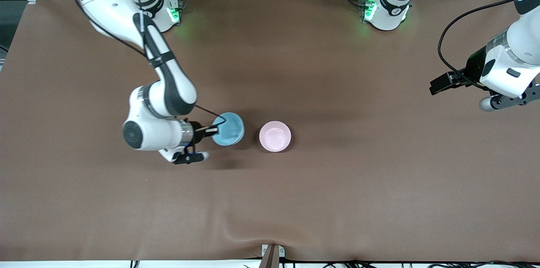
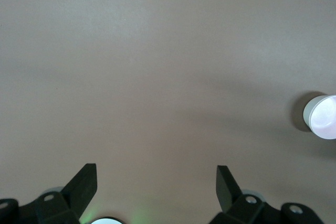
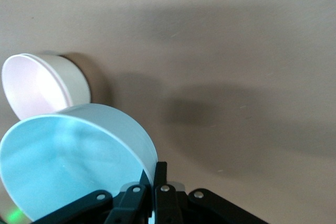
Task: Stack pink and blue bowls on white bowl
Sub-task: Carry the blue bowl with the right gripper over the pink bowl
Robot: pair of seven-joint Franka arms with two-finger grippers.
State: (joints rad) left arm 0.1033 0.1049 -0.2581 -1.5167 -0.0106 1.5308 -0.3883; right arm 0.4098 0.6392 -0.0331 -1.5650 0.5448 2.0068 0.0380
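Note:
My right gripper [image 1: 212,130] is shut on the rim of the light blue bowl [image 1: 228,128] and holds it tilted, right beside the pale pink bowl [image 1: 275,136], toward the right arm's end of the table. In the right wrist view the fingers [image 3: 160,174] pinch the blue bowl's wall [image 3: 79,161]. There the pink bowl [image 3: 31,85] shows a double rim and a white outer wall [image 3: 73,85], so it seems to sit nested in the white bowl. My left gripper [image 1: 512,100] waits open and empty over the left arm's end of the table.
The brown table mat [image 1: 337,196] is bare around the bowls. The left wrist view shows bare mat between its open fingers [image 2: 84,182] and the pink bowl [image 2: 321,116] at its edge. The arm bases stand along the table's edge farthest from the front camera.

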